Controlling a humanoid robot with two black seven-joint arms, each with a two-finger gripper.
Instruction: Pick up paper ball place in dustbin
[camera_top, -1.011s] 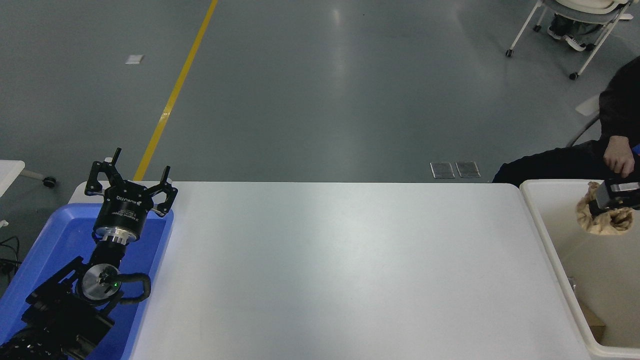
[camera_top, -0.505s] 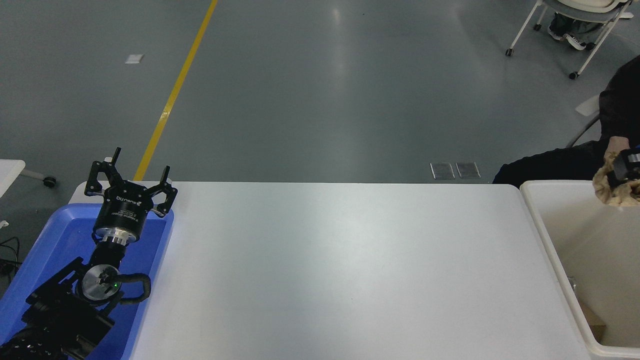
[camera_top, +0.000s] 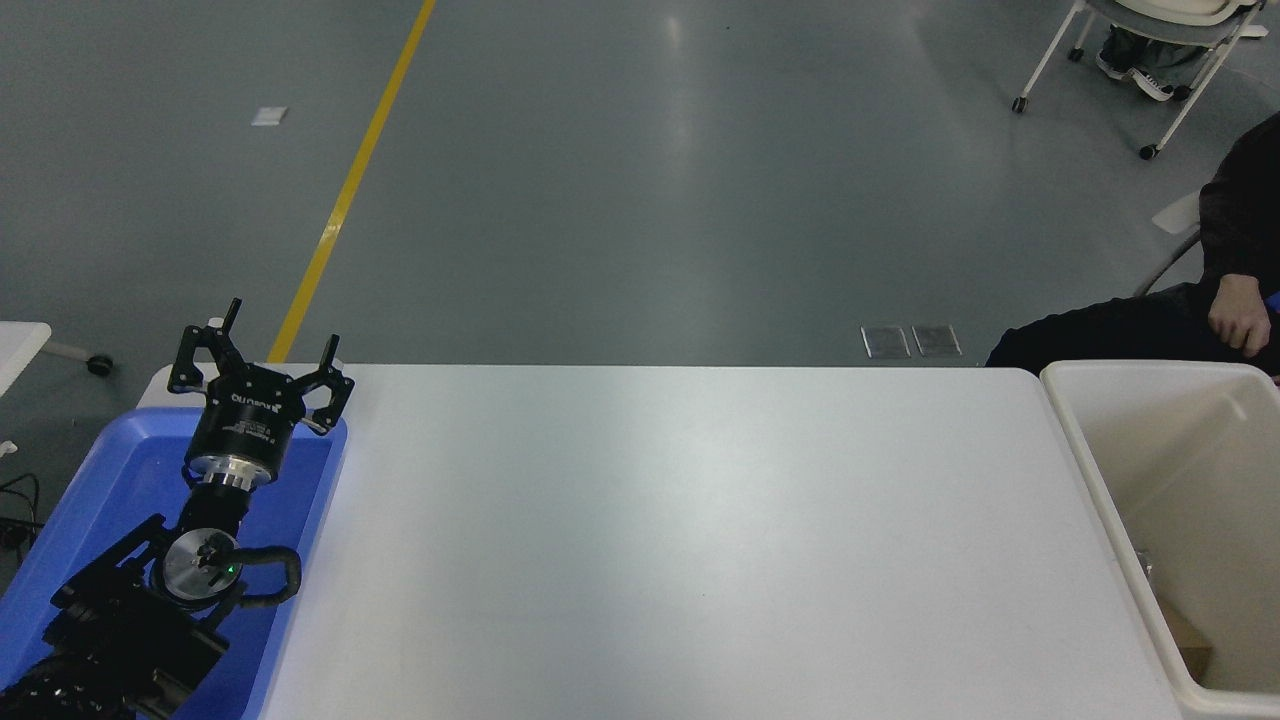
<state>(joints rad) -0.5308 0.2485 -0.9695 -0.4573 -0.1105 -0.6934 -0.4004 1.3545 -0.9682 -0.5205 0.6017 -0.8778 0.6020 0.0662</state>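
The cream-white dustbin (camera_top: 1085, 440) stands at the table's right end, cut off by the picture's right edge. The paper ball is out of view. My right gripper and arm are out of view. My left gripper (camera_top: 262, 355) is open and empty, parked at the lower left over the blue tray (camera_top: 110, 470).
A person sits at the far right, dark sleeve and a hand (camera_top: 1238, 315) just behind the dustbin's far rim. A small brown piece (camera_top: 1190, 645) lies in the bin's bottom. A wheeled chair (camera_top: 1150, 60) stands on the floor at top right.
My right gripper, shut on the paper ball over the dustbin, moved right and has left the picture with the ball. The left arm has not moved.
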